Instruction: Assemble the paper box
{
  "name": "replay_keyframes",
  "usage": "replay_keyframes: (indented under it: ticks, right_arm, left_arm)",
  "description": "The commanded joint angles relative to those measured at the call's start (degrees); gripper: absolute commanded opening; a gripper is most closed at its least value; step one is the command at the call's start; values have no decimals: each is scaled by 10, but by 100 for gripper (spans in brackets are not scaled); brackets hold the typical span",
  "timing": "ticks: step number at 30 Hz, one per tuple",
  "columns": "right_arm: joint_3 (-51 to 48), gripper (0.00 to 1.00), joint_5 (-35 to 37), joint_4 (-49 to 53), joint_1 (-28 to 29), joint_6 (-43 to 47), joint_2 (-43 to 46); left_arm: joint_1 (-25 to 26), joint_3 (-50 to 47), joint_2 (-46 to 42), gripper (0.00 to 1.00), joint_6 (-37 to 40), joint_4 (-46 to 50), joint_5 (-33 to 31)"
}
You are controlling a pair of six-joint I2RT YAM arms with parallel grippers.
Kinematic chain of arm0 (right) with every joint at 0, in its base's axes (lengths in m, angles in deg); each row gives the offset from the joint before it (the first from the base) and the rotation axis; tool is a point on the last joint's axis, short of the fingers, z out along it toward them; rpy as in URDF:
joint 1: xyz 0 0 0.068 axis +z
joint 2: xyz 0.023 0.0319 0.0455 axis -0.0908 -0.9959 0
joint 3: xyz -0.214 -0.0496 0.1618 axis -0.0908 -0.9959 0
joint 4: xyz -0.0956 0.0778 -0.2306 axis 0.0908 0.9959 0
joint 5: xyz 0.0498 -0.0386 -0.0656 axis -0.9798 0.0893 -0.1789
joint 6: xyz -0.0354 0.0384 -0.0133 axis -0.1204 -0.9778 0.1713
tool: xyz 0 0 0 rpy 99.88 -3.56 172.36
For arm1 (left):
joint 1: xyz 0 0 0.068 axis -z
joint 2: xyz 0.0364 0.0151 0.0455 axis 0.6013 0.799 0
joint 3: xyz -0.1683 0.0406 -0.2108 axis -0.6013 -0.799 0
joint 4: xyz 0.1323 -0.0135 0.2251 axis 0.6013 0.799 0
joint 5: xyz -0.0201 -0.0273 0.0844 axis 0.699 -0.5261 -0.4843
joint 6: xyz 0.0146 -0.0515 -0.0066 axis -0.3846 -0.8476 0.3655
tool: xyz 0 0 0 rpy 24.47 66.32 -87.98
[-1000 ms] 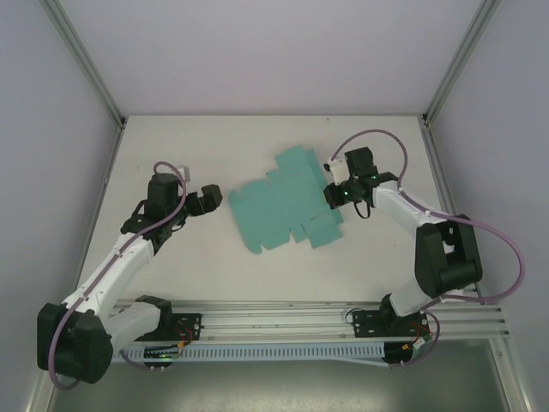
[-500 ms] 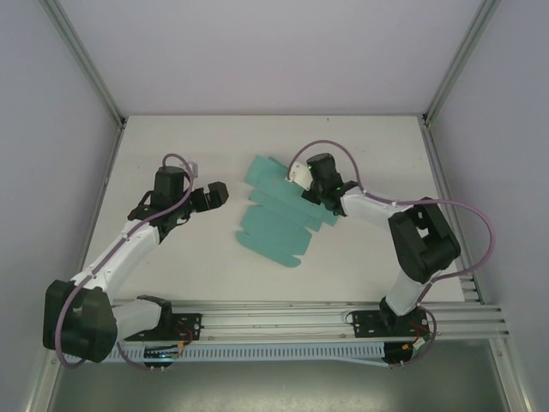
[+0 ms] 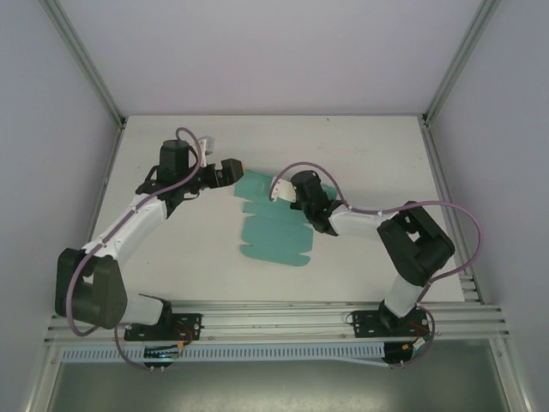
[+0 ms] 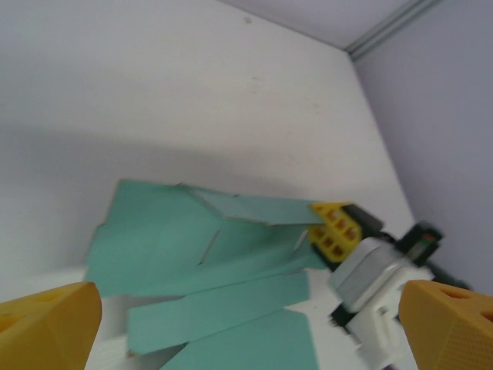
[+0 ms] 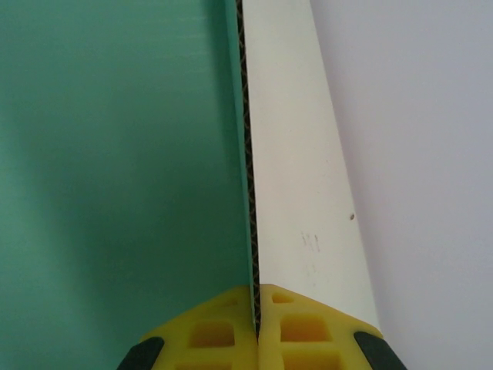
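The paper box is a flat teal die-cut sheet (image 3: 273, 233) lying mid-table, with its far flap (image 4: 254, 208) lifted off the surface. My right gripper (image 3: 284, 192) is shut on that flap's edge; in the right wrist view the card (image 5: 123, 154) runs edge-on between the yellow fingertips (image 5: 308, 327), teal face left, white tabletop right. My left gripper (image 3: 232, 169) hovers open just left of the sheet's far corner. In its wrist view the wide-spread yellow fingers (image 4: 46, 324) frame the sheet (image 4: 169, 239) and the right gripper's fingertips (image 4: 336, 228).
The white tabletop (image 3: 171, 249) is bordered by aluminium frame posts (image 3: 86, 64) at the back corners and a rail (image 3: 274, 322) along the near edge. Grey walls close off both sides.
The right gripper has swept left across the table, dragging and folding the sheet with it. The left gripper has moved up and right, close to the sheet's far left corner.
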Motion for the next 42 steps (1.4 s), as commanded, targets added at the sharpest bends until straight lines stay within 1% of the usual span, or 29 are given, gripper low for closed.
replay_keyframes:
  ticks: [1, 6, 9, 11, 15, 16, 19, 20, 21, 24, 28, 32, 38, 40, 42]
  right_arm:
    - [-13, 0, 20, -41, 10, 17, 17]
    - [-16, 0, 24, -60, 19, 28, 11]
    - [-15, 0, 17, -64, 21, 25, 14]
    - [-11, 0, 16, -68, 22, 16, 14]
    - [-5, 0, 8, -67, 21, -2, 14]
    - [-3, 0, 9, -63, 21, -6, 12]
    - [9, 0, 23, -47, 24, -21, 5]
    - [11, 0, 28, -49, 22, -29, 2]
    - [13, 0, 32, -52, 22, -33, 0]
    - [21, 0, 46, -60, 18, -43, -7]
    - [30, 0, 52, -54, 18, -61, -14]
    - [13, 0, 25, -74, 22, -41, -14]
    - [9, 0, 1, -76, 25, -30, -17]
    - [8, 0, -7, -79, 24, -27, -20]
    - [8, 0, -14, -84, 27, -24, -21]
  left_arm:
    - [4, 31, 34, 99, -17, -46, 78]
    - [10, 104, 102, 98, -4, -19, 86]
    - [17, 125, 142, 98, -3, -18, 110]
    - [27, 126, 159, 95, 6, -22, 126]
    - [43, 124, 170, 79, 21, -9, 96]
    - [43, 124, 187, 76, 22, -8, 93]
    - [43, 126, 201, 57, 22, -13, 99]
    - [43, 125, 207, 52, 18, -15, 101]
    - [44, 123, 211, 51, 15, -15, 102]
    - [44, 107, 219, 51, 5, -31, 104]
    - [45, 88, 223, 51, -20, -72, 123]
    - [46, 78, 237, 52, -57, -128, 153]
    - [47, 90, 268, 57, -114, -194, 196]
    - [49, 91, 275, 54, -130, -214, 207]
    - [51, 95, 279, 48, -135, -220, 202]
